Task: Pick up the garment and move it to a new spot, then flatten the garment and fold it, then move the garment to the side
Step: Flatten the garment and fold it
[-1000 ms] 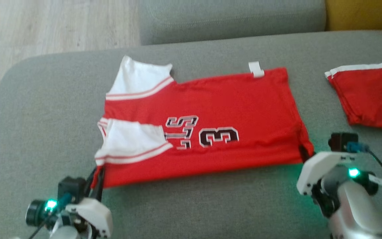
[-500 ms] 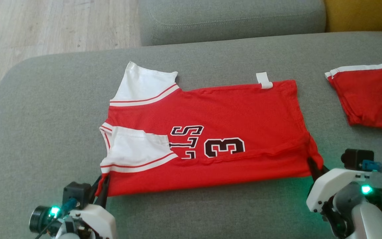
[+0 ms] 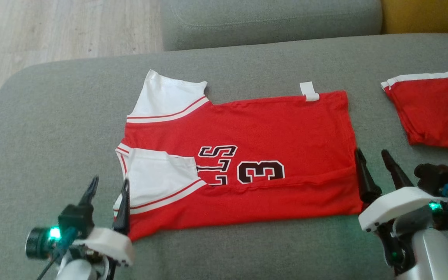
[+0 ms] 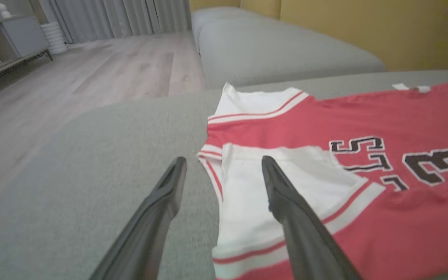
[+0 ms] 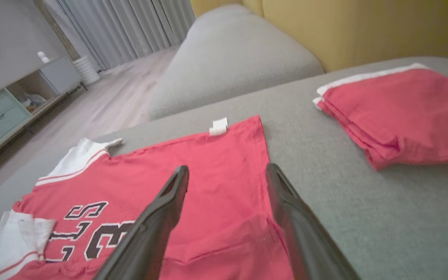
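A red jersey garment (image 3: 270, 132) with white sleeves and a black "3" lies flat on the grey sofa cushion (image 3: 53, 128); its near long edge is folded over. It also spreads across the left wrist view (image 4: 364, 128) and the right wrist view (image 5: 208, 163). My left gripper (image 3: 108, 186) stands open at the garment's near left corner, one finger over the white sleeve, holding nothing. My right gripper (image 3: 372, 156) stands open at the near right corner, its fingers astride the hem edge, nothing gripped.
A second folded red garment (image 3: 434, 111) lies on the cushion at the right, seen too in the right wrist view (image 5: 399, 112). Another grey cushion (image 3: 270, 23) sits behind, a yellow backrest (image 3: 426, 15) at the far right, wood floor (image 3: 53, 31) to the left.
Both grippers were shut on the garment's near corners and have opened, letting the cloth drop flat. The fingers now point forward and slanting down beside the corners.
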You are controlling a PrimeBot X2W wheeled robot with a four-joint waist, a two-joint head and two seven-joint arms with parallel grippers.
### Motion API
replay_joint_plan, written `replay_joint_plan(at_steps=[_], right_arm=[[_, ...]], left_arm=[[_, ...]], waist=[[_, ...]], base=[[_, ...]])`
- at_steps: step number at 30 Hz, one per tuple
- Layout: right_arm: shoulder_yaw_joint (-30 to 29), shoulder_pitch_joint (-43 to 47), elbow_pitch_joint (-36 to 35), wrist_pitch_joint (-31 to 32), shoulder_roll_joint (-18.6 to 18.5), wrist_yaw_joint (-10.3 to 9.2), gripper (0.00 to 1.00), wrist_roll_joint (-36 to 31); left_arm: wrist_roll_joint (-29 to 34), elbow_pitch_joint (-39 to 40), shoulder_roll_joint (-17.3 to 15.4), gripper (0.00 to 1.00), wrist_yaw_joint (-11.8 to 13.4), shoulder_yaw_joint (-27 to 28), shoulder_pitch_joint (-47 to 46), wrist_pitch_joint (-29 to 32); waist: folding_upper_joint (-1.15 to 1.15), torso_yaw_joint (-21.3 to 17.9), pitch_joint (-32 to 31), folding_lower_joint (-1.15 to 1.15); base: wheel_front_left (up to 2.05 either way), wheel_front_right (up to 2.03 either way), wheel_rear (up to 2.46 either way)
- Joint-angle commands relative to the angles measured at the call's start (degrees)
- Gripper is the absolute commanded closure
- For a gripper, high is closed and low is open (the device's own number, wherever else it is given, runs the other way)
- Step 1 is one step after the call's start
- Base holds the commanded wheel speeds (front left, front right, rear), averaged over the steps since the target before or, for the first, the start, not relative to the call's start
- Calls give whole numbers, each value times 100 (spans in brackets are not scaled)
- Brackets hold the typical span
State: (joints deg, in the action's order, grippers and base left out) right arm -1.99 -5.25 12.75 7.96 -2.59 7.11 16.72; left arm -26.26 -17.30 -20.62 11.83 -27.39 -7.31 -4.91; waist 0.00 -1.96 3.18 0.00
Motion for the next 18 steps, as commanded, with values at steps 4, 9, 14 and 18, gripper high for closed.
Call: replay_joint_plan(at_steps=[4,9,14,18], right_arm=[[319,-240,-346,-675,-29,37,0,86],[538,-363,-291,-1359,-29,37,0,280],[713,-592,-210,-1622,-29,37,0,372],[859,-801,-224,-1765,-29,37,0,452]], left_arm=[[-76,360,26,0,5,406,-557,-567],[-6,535,116,0,-210,477,-1039,-888],[17,197,-73,0,-745,382,-1883,-745],[117,-315,-335,0,-1290,164,-2844,-146]], waist=[[0,-74,115,0],[0,-203,337,0],[0,-361,673,0],[0,-529,1058,0]], base=[[0,0,0],[0,0,0],[0,0,0],[0,0,0]])
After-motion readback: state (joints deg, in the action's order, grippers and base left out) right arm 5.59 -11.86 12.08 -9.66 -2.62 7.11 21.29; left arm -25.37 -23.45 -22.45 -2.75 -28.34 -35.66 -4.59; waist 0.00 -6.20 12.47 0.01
